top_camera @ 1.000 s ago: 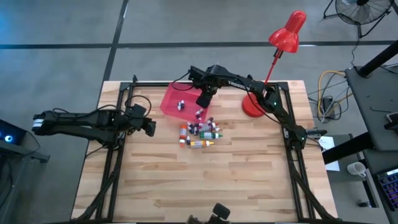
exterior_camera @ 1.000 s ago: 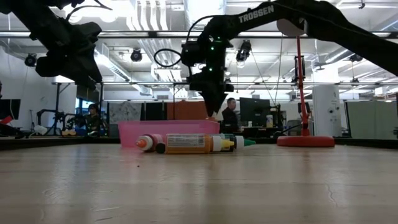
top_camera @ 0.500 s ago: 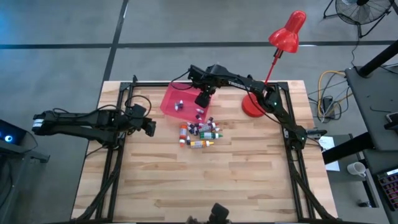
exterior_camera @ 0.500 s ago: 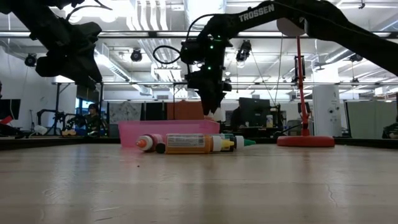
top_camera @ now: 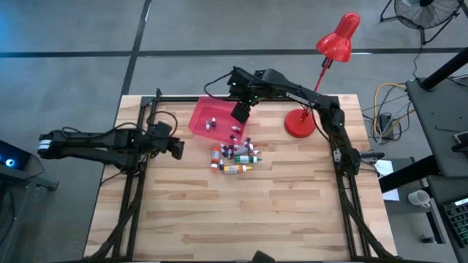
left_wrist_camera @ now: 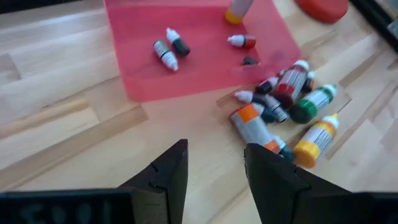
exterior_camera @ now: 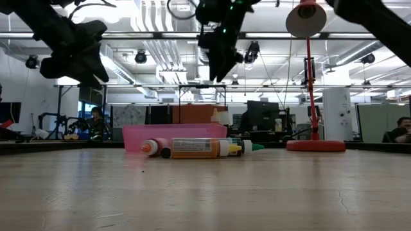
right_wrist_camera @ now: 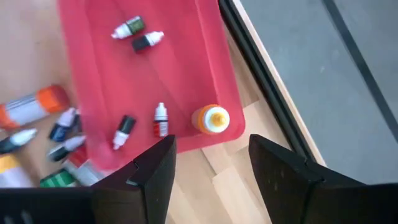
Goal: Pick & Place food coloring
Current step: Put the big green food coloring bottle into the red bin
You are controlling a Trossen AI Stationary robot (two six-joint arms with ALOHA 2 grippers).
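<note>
Two slim black jointed arms with matte housings; thin black cables loop loosely along each. The left gripper [left_wrist_camera: 211, 177] and right gripper [right_wrist_camera: 208, 168] each end in two dark, angular, wedge-shaped plastic fingers [left_wrist_camera: 165, 174], with a flat black bar behind the jaws.

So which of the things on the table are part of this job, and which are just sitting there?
Job:
- food coloring bottles in the pile on the wood
- bottles already in the pink tray
- pink tray
- right gripper, open above the tray

Lying about:
- red desk lamp
- left gripper, waiting at the table's left
</note>
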